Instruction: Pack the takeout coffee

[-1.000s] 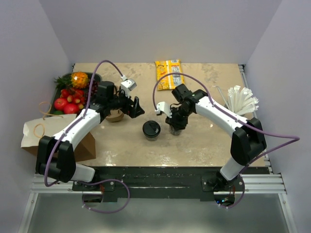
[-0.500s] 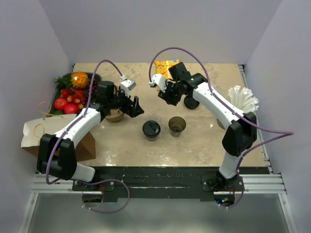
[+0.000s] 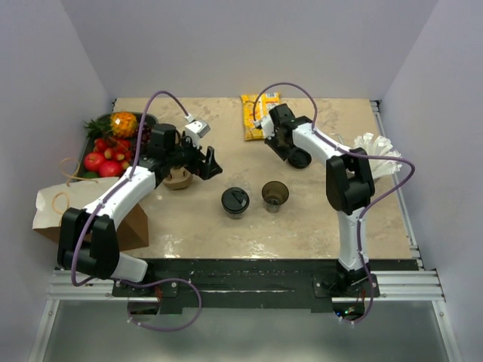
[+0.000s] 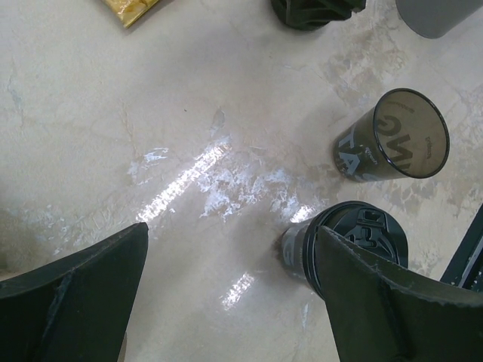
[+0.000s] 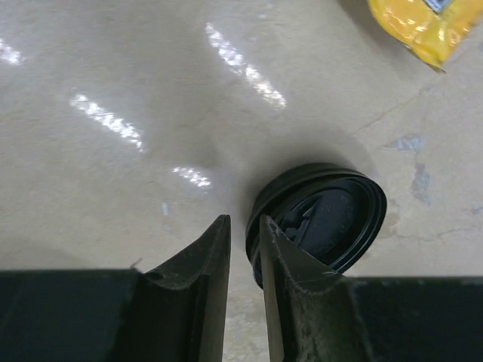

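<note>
A coffee cup with a black lid [image 3: 235, 202] stands mid-table, and an open dark cup [image 3: 275, 194] stands just right of it. Both show in the left wrist view, the lidded cup [image 4: 355, 241] and the open cup [image 4: 392, 136]. A loose black lid [image 3: 301, 159] lies further back. My right gripper [image 3: 290, 153] is at that lid's left edge. In the right wrist view its fingers [image 5: 245, 222] are nearly together, astride the rim of the lid [image 5: 332, 215]. My left gripper [image 3: 208, 167] is wide open and empty, left of the lidded cup; it also shows in the left wrist view [image 4: 230, 302].
A yellow snack bag [image 3: 262, 115] lies at the back. A fruit bowl [image 3: 113, 147] and a brown paper bag [image 3: 83, 211] are at the left. A brown cardboard piece [image 3: 179, 179] sits under the left arm. White plastic cutlery [image 3: 375, 154] lies at the right edge.
My right gripper let go of the open cup, swung to the back of the table and came down at the loose lid. My left arm has barely moved.
</note>
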### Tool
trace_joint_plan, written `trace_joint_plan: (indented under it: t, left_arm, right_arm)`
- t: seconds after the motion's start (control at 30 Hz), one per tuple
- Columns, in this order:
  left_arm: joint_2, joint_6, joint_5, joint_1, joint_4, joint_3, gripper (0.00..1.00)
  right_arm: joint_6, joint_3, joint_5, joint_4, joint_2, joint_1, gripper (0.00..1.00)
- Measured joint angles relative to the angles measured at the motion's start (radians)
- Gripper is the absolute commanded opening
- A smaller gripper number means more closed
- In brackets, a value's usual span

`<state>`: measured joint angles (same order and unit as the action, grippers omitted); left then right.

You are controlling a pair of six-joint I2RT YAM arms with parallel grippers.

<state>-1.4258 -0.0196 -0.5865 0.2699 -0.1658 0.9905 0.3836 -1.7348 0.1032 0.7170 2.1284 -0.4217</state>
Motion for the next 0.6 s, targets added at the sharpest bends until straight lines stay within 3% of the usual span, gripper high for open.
trace_joint_plan:
  t: [0.6]
  left_arm:
    - [-0.005, 0.008, 0.004, -0.021, 0.003, 0.0, 0.95]
  right_arm:
    - [-0.036, -0.02, 0.029, 0.015, 0.006, 0.03, 0.23]
